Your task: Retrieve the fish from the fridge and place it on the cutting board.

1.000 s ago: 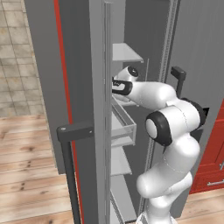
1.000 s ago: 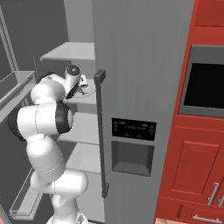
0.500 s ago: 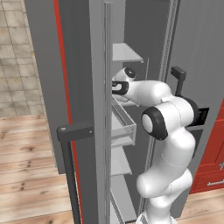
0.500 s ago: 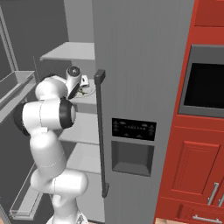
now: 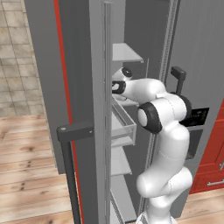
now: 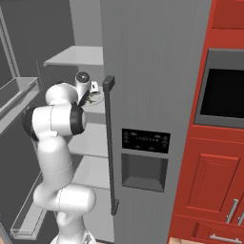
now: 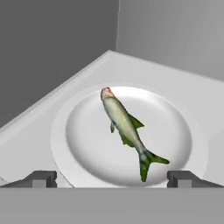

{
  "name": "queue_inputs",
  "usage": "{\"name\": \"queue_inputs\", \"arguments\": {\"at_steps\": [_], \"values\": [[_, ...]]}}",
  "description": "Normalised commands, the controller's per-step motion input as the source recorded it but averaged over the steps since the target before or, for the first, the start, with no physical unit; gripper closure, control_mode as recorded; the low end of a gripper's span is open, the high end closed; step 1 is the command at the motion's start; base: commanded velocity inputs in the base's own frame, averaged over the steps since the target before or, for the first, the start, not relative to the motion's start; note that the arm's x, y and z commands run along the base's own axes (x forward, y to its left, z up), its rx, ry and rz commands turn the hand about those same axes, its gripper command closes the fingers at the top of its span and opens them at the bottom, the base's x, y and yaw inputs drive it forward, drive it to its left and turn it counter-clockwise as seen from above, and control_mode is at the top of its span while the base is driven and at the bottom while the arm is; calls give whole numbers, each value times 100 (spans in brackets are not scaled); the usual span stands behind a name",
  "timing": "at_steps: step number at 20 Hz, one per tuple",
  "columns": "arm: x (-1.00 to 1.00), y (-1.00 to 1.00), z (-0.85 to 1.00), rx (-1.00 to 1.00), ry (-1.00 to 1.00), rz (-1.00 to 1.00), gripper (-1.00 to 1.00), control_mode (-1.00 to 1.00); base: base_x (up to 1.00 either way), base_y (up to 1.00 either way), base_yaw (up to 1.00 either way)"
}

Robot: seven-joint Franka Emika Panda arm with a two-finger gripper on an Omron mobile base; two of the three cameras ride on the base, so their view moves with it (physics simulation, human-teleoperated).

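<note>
The fish (image 7: 124, 127), greenish-grey with a pale belly and reddish head, lies diagonally on a white plate (image 7: 173, 127) on a pale grey shelf inside the fridge (image 6: 152, 71). My gripper (image 7: 113, 179) is open, its two dark fingertips (image 7: 41, 178) spread wide at the plate's near rim, with the fish's tail between them and a little ahead. Seen from the right base, the hand (image 6: 85, 83) hovers over the plate (image 6: 96, 98) on the shelf. From the left base, the hand (image 5: 118, 86) reaches in behind the open door's edge. The cutting board is out of view.
The fridge's left door (image 5: 74, 65) stands open with a black bar handle (image 5: 72, 166) and a clear door bin (image 5: 122, 124). The shut right door carries a handle (image 6: 111, 143) and dispenser panel (image 6: 145, 140). Red cabinets (image 6: 214, 167) stand to the right. Shelf corner walls (image 7: 118, 26) close in behind the plate.
The arm's elbow has risen and the hand has pushed a little deeper into the fridge, over the shelf toward the plate. The fish has not moved.
</note>
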Motion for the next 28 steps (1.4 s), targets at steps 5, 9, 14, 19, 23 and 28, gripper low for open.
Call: {"name": "queue_inputs", "arguments": {"at_steps": [5, 9, 14, 19, 23, 28], "values": [[34, 3, -21, -3, 1, -3, -100, -100, 0, 0, 0], [33, 16, -26, 0, 5, -4, -100, -100, 0, 0, 0], [33, 24, -7, 0, 3, -7, -100, -100, 0, 0, 0], [31, 17, -2, 0, 3, -5, -100, -100, 0, 0, 0], [26, 10, -11, 0, 2, -2, -100, -100, 0, 0, 0], [22, 5, -29, -2, 1, 0, -100, -100, 0, 0, 0]]}}
